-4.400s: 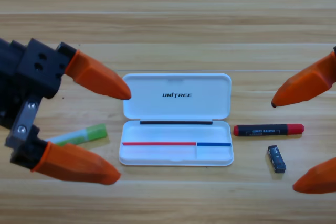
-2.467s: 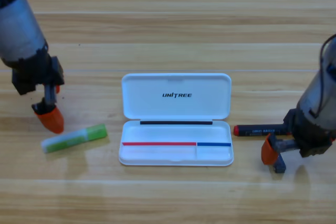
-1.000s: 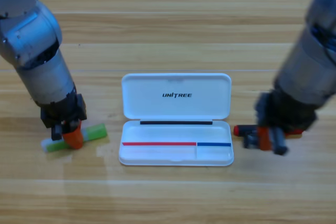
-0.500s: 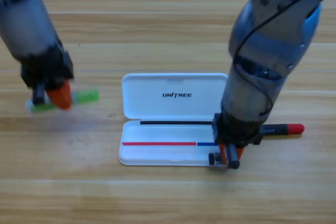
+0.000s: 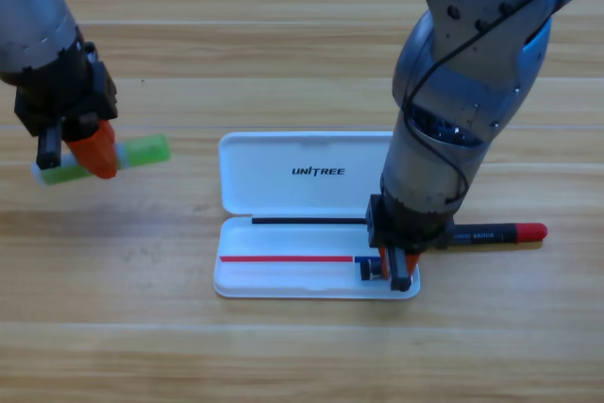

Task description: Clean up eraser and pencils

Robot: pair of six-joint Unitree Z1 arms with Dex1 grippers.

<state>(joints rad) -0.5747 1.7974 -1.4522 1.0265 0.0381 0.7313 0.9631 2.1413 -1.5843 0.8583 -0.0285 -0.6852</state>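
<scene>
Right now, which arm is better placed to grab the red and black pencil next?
Right. The right gripper is at the white case's right end, beside the red-and-black pencil; the left gripper holds the green-ended pencil far left.

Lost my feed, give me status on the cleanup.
Left claw holds green pencil, left of the case. Right claw has eraser over white case's right compartment. Red-black pencil on table.

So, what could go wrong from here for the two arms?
The right gripper holds the eraser near the white case's right edge; released badly, it may land on the rim. The left gripper carries the green-ended pencil by its middle, so it may tilt or slip.
</scene>
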